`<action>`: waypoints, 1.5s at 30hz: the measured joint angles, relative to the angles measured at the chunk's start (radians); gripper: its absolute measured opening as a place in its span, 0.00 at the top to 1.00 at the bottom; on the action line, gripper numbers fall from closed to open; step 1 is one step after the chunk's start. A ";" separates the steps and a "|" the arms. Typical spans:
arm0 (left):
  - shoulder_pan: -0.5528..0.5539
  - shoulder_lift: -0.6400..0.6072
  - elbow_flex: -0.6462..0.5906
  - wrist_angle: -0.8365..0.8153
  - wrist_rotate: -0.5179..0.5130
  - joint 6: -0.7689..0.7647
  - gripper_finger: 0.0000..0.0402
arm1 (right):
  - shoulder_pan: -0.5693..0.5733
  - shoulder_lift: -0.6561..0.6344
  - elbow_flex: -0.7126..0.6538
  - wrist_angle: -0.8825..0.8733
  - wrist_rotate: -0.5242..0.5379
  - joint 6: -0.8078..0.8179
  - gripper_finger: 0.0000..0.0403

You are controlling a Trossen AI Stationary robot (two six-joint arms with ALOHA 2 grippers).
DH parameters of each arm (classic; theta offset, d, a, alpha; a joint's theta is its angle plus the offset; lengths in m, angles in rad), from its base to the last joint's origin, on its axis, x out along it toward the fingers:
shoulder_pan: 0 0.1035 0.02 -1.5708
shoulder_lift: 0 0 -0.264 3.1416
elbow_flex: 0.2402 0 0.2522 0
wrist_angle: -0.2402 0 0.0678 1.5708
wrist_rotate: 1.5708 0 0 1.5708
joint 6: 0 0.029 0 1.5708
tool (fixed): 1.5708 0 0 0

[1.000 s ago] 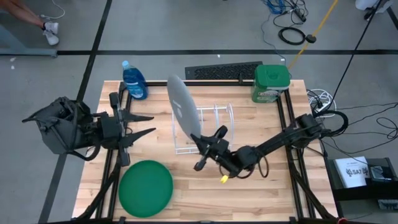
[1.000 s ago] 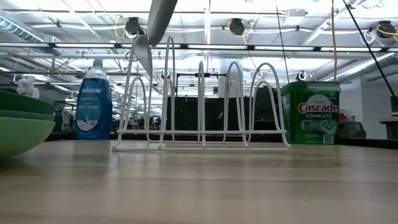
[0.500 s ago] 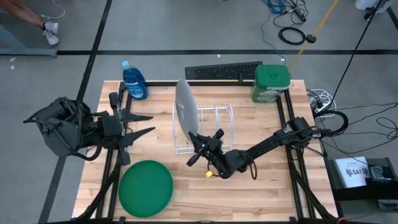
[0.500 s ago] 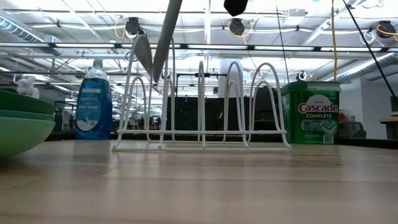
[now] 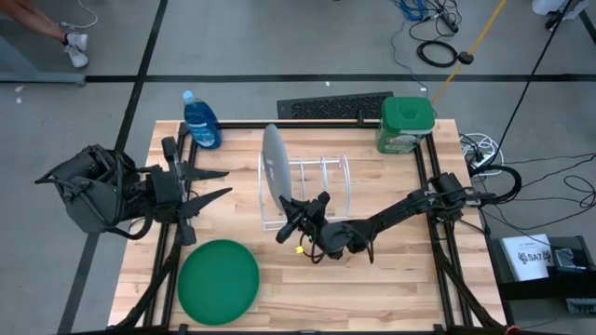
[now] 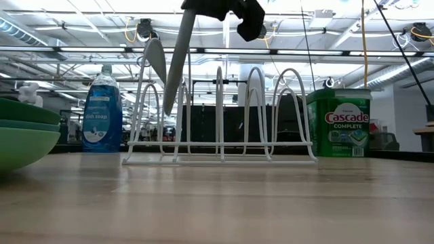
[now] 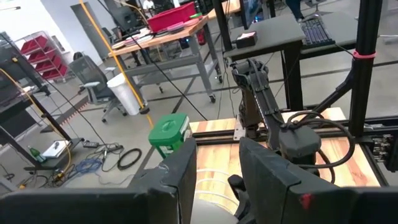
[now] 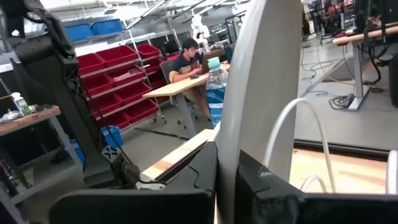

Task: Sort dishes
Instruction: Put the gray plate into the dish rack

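Observation:
The grey plate (image 5: 273, 160) stands on edge over the left end of the white wire rack (image 5: 312, 191). In the low view this plate (image 6: 178, 61) is a slanting sliver, and its lower edge (image 6: 169, 110) hangs between the rack's wires (image 6: 220, 115). My right gripper (image 5: 291, 210) is shut on it; in the low view that gripper (image 6: 224, 8) shows at the plate's top. The dark green plate (image 5: 219, 279) tops a stack at the near left; the stack (image 6: 20, 139) shows green and teal rims. My left gripper (image 5: 212, 184) waits open at the table's left. My right gripper pinches the grey plate's rim (image 8: 233, 143) between its two fingers (image 8: 186, 199), at the plate's upper near part. The fingers come slanting from the table's near right. The plate is lifted clear and hangs tilted below them, with its lower edge down among the rack's wires.
A blue dish-soap bottle (image 5: 200, 119) stands at the far left corner and a green detergent tub (image 5: 406, 126) at the far right. A keyboard (image 5: 333, 106) lies beyond the far edge. Bare wood shows on the table's near right (image 5: 372, 288).
My right gripper has moved toward the table's left and down, carrying the grey plate. The plate has tipped closer to upright, and its lower edge has sunk between the wires at the rack's left end.

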 joint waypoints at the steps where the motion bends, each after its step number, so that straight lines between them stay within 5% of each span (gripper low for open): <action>1: 0.000 0.000 0.000 0.000 0.000 0.000 0.69 | -0.001 0.000 0.000 -0.002 0.000 0.004 0.97; 45: 0.000 0.000 0.000 0.000 0.000 0.000 0.69 | -0.014 0.000 -0.001 -0.129 -0.102 0.084 0.95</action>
